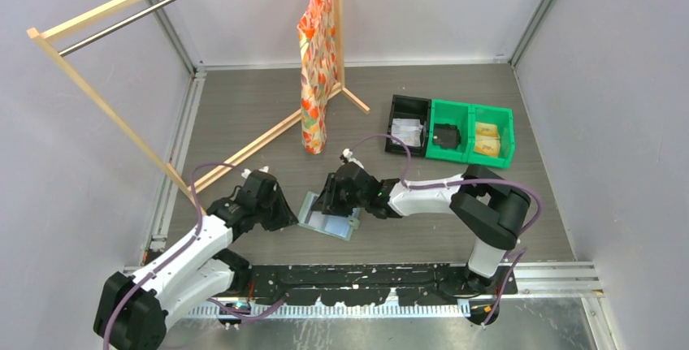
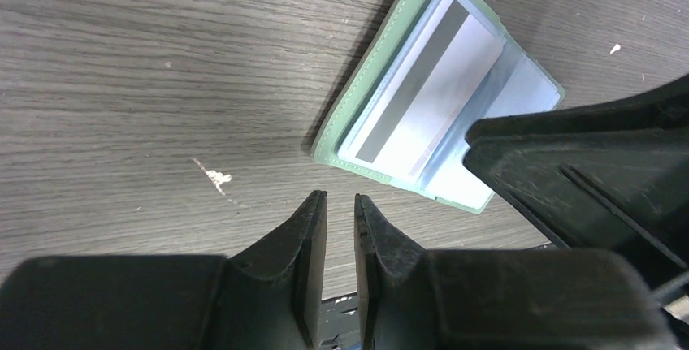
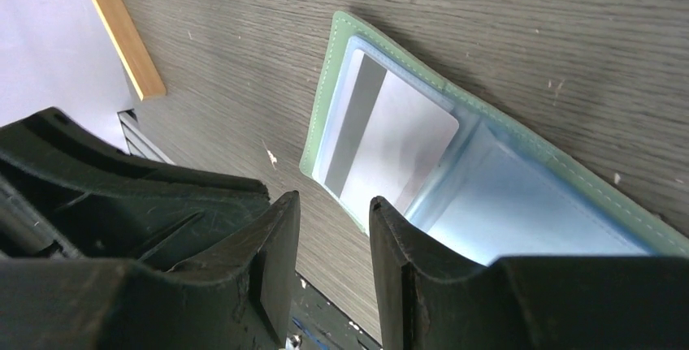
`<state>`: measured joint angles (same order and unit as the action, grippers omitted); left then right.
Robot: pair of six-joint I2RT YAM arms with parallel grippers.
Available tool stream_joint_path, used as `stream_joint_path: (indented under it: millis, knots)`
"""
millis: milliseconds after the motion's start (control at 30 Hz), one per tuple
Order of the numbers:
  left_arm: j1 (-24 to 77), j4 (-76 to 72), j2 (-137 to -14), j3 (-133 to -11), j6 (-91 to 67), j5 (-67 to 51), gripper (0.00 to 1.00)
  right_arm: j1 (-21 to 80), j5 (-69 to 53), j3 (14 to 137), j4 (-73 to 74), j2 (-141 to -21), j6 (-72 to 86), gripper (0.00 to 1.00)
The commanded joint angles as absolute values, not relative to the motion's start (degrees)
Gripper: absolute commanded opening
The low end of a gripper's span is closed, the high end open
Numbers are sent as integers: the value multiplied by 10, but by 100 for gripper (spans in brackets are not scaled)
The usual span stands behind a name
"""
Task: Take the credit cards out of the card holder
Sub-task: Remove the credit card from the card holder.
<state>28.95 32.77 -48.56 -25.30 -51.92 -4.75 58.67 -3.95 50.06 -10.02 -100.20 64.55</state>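
Both arms reach forward from their bases and meet low over the middle of the table. The left gripper [image 2: 340,204] points downward, its two fingers nearly together with only a thin gap and nothing between them. The right gripper [image 3: 333,212], angled in from the opposite side, holds its fingers slightly apart, likewise empty.

This is a robot test cell in a lab, not a home. Plain pale grey wall panels [image 1: 73,163] box in a grey wood-grain surface [image 1: 244,106] on three sides, with aluminium framing rails [image 1: 175,163] along the edges. At the bottom of the frame a black mounting plate [image 1: 357,281] carries two arm bases. A wooden garment rack [image 1: 106,106] at upper left and a row of black and green plastic bins [image 1: 451,129] at upper right look like staged props.
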Motion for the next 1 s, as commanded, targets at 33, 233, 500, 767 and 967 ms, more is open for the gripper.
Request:
stream_joint_path:
  millis: [33,233,500,767,967]
  knots:
    - [286,279,-523,-281,-498,-70,22,590,-16,476,-87,-948,641,42]
    - [277,236,-595,-302,-463,-69,53,588,-25,437,-135,-959,674,42]
    - [245,151,-670,-290,-454,-119,55,579,-21,412,-177,-967,720,41]
    - [244,96,-655,-252,-453,-149,53,551,-48,349,-247,-972,778,41]
    - [244,59,-659,-229,-473,-202,43,549,-53,344,-252,-980,779,41]
